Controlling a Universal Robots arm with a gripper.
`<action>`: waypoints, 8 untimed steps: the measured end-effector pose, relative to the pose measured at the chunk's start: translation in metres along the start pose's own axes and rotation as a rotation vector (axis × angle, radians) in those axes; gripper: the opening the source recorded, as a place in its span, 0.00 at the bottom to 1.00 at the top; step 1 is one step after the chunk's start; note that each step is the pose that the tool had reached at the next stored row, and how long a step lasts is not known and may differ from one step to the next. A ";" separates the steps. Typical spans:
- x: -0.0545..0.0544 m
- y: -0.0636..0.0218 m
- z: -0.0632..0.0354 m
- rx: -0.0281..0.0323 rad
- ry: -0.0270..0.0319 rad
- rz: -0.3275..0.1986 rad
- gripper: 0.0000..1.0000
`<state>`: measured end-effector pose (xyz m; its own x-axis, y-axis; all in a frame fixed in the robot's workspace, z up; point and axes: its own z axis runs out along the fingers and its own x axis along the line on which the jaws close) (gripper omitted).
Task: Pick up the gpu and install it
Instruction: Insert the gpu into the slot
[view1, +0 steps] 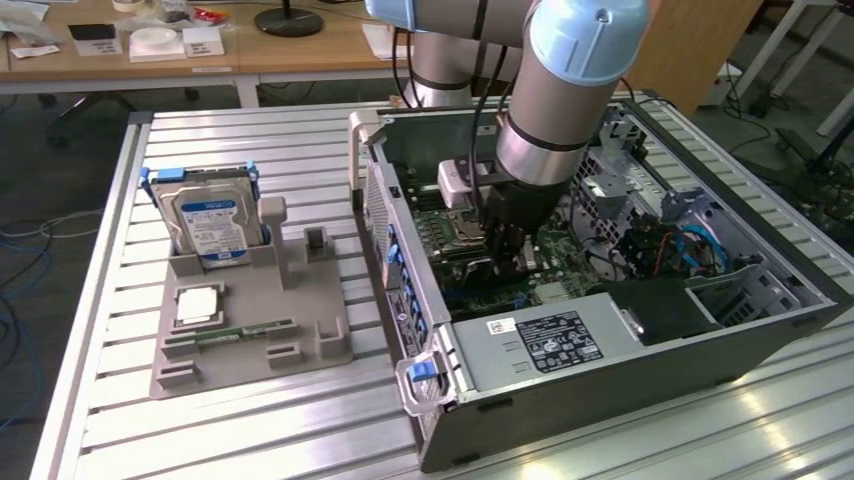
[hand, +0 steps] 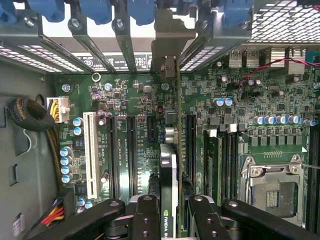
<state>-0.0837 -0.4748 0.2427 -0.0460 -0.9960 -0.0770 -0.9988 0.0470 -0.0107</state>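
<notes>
Gripper seen clenched on the gpu, the card held edge-on between the two black fingers, its bracket end reaching toward the rear slot openings of the computer case. Card poised over the green motherboard, lined up with the long black slots just beside the white slot; seated or not, could not be told. In the exterior view, arm reaching down into the open case, gripper low over the board. On the exterior view's left, a grey holder tray carrying a hard drive upright and a green memory stick lying flat. All set on a slatted metal table.
</notes>
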 end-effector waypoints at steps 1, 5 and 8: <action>0.000 0.0000 0.0000 0.0000 0.0001 0.000 0.27; 0.000 0.0002 0.0013 0.0001 0.0000 0.000 0.27; 0.000 0.0004 0.0015 0.0000 -0.0001 0.000 0.27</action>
<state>-0.0841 -0.4748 0.2412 -0.0460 -0.9960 -0.0770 -0.9988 0.0470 -0.0108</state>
